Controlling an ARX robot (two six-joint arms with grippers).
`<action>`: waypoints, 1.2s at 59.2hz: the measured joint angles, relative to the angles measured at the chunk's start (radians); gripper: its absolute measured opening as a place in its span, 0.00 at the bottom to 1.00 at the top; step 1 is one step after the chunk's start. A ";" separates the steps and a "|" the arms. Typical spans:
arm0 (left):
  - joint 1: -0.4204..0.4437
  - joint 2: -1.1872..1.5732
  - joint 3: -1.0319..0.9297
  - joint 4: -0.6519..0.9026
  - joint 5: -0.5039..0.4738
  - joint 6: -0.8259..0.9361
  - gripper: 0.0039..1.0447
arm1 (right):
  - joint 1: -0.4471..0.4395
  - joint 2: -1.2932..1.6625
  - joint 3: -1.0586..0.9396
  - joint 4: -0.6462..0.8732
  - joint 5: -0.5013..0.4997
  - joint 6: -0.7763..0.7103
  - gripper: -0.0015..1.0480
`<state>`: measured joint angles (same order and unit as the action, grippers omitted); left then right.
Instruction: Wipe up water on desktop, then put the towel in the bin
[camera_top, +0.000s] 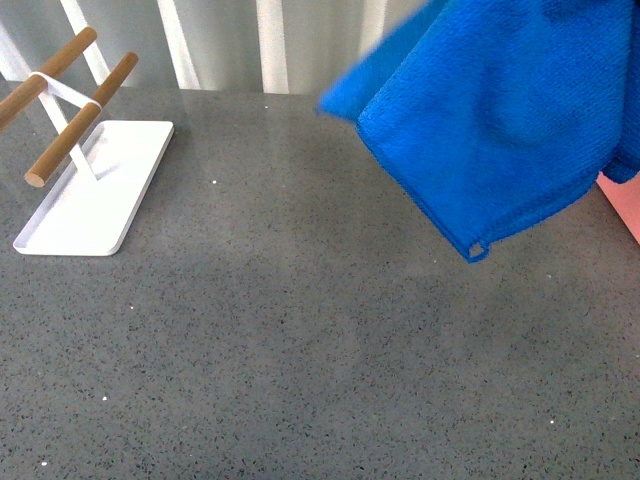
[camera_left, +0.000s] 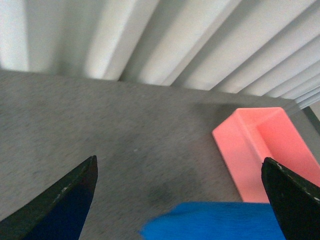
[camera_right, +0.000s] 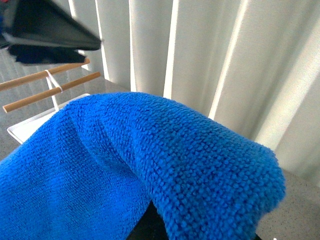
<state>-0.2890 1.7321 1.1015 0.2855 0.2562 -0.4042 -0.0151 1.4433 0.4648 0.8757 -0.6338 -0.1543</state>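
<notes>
The blue towel (camera_top: 500, 110) hangs in the air above the grey speckled desktop (camera_top: 300, 340) at the upper right of the front view, its lowest corner clear of the surface. My right gripper is shut on the towel; the cloth (camera_right: 150, 170) drapes over its jaws and hides them. The salmon-pink bin (camera_left: 265, 150) stands on the desktop near the wall, and a sliver of it shows at the right edge of the front view (camera_top: 625, 205). My left gripper (camera_left: 180, 200) is open and empty, above the desktop, with the towel's edge (camera_left: 215, 222) between its fingertips' span.
A flat white tray (camera_top: 95, 190) with wooden rods (camera_top: 80, 120) stands at the back left of the desktop. White vertical blinds (camera_top: 270, 40) run along the far edge. The left arm's dark gripper shows in the right wrist view (camera_right: 45, 30).
</notes>
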 joint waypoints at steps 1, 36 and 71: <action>0.019 -0.015 -0.026 0.000 0.021 0.002 0.93 | -0.005 0.000 0.000 0.001 -0.003 0.002 0.03; 0.517 -0.657 -0.604 -0.174 0.435 0.257 0.94 | -0.025 0.039 0.000 0.032 -0.002 0.020 0.03; 0.375 -0.958 -1.000 0.381 -0.179 0.396 0.03 | -0.031 0.039 -0.006 0.018 0.014 0.006 0.03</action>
<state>0.0856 0.7742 0.1017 0.6666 0.0772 -0.0082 -0.0460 1.4822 0.4587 0.8932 -0.6201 -0.1482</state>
